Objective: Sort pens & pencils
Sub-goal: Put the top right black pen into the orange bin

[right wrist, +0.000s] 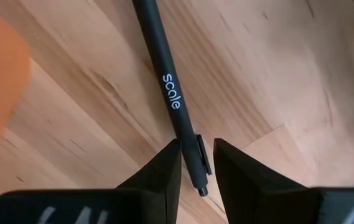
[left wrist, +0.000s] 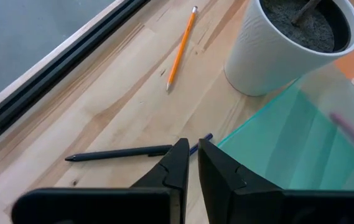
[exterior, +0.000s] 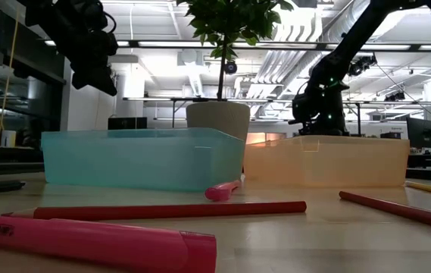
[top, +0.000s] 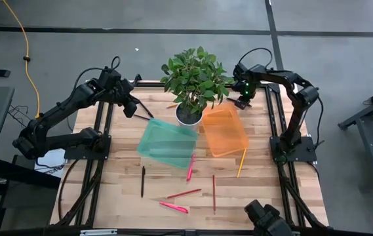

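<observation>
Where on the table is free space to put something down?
The table's front left corner, left of the black pen, is bare. So is the front right, right of the yellow pencil. Crowded: in front of the teal bin, where pink pens and red pencils lie.

Two matte black robot arms built from chunky jointed segments. Thin black cables loop over the upper joints of both. The right arm [top: 284, 92] shows small green indicator lights near its wrist. The left arm [top: 68, 115] has the same dark housings. Each gripper ends in two black, wedge-shaped fingers [left wrist: 177, 171] with flat inner faces; white lettering marks the right gripper's body [right wrist: 58, 214].
</observation>
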`<state>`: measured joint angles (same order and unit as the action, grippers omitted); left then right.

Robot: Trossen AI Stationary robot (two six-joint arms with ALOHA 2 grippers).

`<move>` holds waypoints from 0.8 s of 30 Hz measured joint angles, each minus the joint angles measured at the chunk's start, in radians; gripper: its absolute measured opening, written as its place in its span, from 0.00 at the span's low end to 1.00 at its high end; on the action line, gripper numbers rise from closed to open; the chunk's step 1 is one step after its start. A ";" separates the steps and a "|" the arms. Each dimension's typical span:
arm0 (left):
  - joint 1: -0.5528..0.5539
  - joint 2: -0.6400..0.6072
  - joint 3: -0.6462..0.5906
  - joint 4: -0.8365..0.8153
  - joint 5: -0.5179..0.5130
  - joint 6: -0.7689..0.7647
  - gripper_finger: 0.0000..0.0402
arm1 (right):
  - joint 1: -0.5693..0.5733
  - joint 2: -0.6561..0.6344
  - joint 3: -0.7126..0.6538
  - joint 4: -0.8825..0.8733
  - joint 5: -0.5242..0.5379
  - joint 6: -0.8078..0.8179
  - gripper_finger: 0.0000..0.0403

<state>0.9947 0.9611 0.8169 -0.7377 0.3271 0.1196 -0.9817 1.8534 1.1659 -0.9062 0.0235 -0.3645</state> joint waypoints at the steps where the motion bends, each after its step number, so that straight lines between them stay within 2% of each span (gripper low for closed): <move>1: 0.000 0.000 0.000 0.000 0.000 0.000 0.06 | 0.000 0.000 0.000 0.000 0.000 0.000 0.22; 24: 0.000 0.000 0.000 -0.002 0.003 0.003 0.06 | 0.000 0.025 -0.002 -0.020 -0.008 -0.006 0.21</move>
<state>0.9947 0.9609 0.8169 -0.7395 0.3298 0.1225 -0.9813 1.8786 1.1637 -0.9264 0.0154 -0.3702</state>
